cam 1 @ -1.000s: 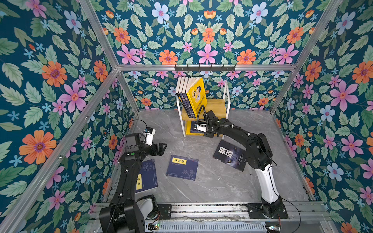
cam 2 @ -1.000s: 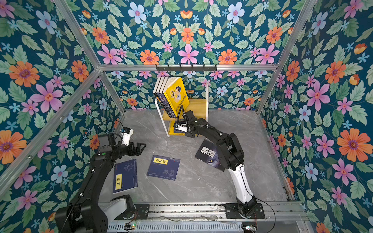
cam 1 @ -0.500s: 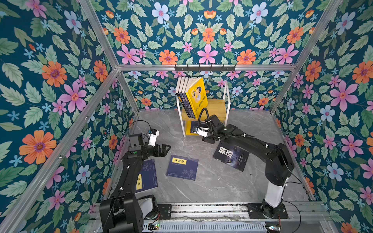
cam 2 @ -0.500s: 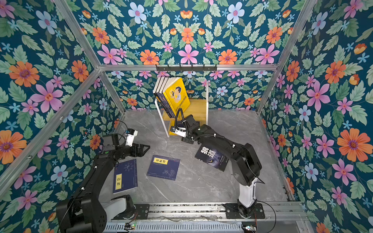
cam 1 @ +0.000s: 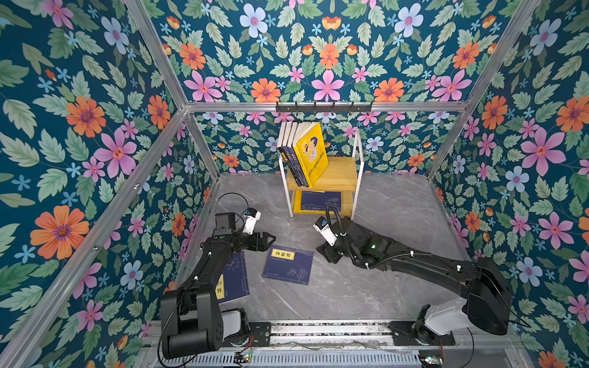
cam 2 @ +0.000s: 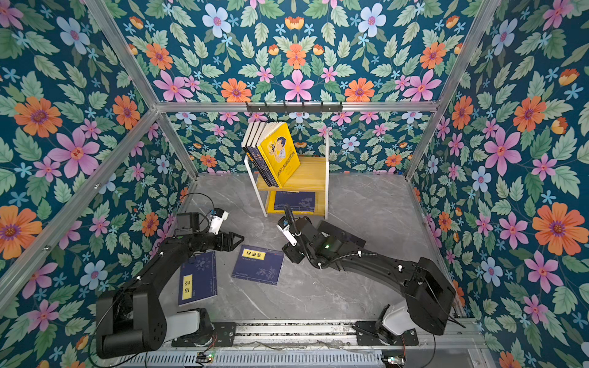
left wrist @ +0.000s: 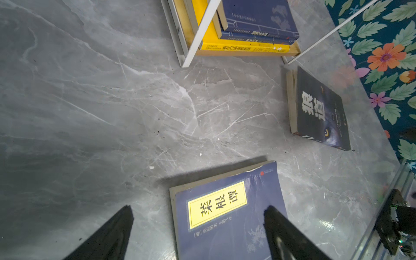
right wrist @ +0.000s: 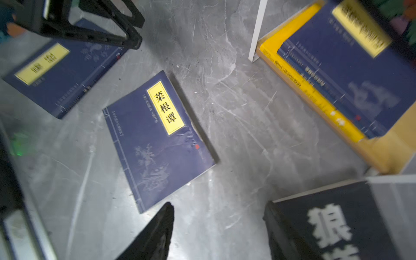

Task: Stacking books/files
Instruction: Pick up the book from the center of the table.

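1. The left gripper [cam 1: 267, 238] hangs over the near-left part of the grey table [cam 1: 398, 207]. Its jaws are spread wide and hold nothing. In its wrist view [left wrist: 198, 211], one fingertip shows over bare table and the other over a book cover.
2. That navy book [cam 1: 288, 266] has a yellow label and lies flat near the middle of the table, between the two grippers.
3. A second navy book [cam 2: 197, 280] lies flat by the table's left edge, partly under the left arm.
4. The right gripper [cam 1: 325, 251] is raised, just beside the middle book's right edge. Its jaws stand apart with bare table between them [right wrist: 217, 212], gripping nothing.
5. A black book [left wrist: 319, 110] with white characters lies flat right of centre, near the shelf's front foot. In both top views the right arm covers most of it.
6. The shelf [cam 1: 338, 173] stands at the middle of the back edge. On its top board a row of books leans to one side, with a yellow cover [cam 1: 312, 156] facing out. On the lower board a flat stack has a navy book [cam 1: 320, 200] on top and a yellow one below.
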`<state>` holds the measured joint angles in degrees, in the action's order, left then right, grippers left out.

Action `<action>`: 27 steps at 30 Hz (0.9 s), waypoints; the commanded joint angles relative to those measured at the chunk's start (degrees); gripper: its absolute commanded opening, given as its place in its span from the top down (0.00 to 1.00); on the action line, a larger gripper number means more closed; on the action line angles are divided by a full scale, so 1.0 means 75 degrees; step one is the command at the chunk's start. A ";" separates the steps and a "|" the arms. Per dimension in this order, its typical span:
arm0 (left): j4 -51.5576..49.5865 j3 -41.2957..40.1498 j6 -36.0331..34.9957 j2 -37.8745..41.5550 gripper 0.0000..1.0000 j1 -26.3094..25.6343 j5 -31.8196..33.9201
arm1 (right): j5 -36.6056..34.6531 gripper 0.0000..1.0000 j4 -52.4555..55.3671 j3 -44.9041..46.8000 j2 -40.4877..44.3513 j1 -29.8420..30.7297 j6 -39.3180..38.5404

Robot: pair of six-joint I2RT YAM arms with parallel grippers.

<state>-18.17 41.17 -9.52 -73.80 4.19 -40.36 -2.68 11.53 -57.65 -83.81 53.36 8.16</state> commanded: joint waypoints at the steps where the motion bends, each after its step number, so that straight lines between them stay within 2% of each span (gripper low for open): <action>1: 0.0193 0.0032 0.0088 -0.0312 0.14 -0.0172 0.0341 | 0.0452 0.35 -0.0796 0.0278 -0.0152 0.0059 0.2954; 4: 0.0316 0.0126 0.0538 -0.0757 0.20 -0.0282 0.0677 | 0.0594 0.36 -0.1258 0.0476 -0.0464 0.0202 0.3702; 6: 0.0442 0.0125 0.1165 -0.1009 0.25 -0.0323 0.0943 | 0.0831 0.37 -0.1307 0.0421 -0.0741 0.0243 0.4080; 8: 0.0538 0.0070 0.1569 -0.1245 0.28 -0.0356 0.0860 | 0.0984 0.39 -0.1438 0.0408 -0.1017 0.0311 0.4348; 15: 0.0801 -0.0287 0.2185 -0.1433 0.30 -0.0552 0.0754 | 0.1306 0.45 -0.1522 0.0209 -0.2014 0.0326 0.5117; 20: 0.0901 -0.0439 0.2434 -0.1554 0.32 -0.0652 0.0516 | 0.1632 0.48 -0.1539 0.0007 -0.2482 0.0325 0.5194; 23: 0.0879 -0.0478 0.2478 -0.1537 0.34 -0.0663 0.0620 | 0.1605 0.49 -0.1601 -0.0013 -0.2618 0.0326 0.5225; 27: 0.0949 -0.0549 0.2659 -0.1475 0.39 -0.0745 0.0327 | 0.1537 0.50 -0.1490 -0.0173 -0.2821 0.0294 0.5192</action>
<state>-11.81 37.19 8.84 -85.30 -1.06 -36.03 8.99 0.67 -58.15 -104.49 55.68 46.28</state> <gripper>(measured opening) 0.611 0.499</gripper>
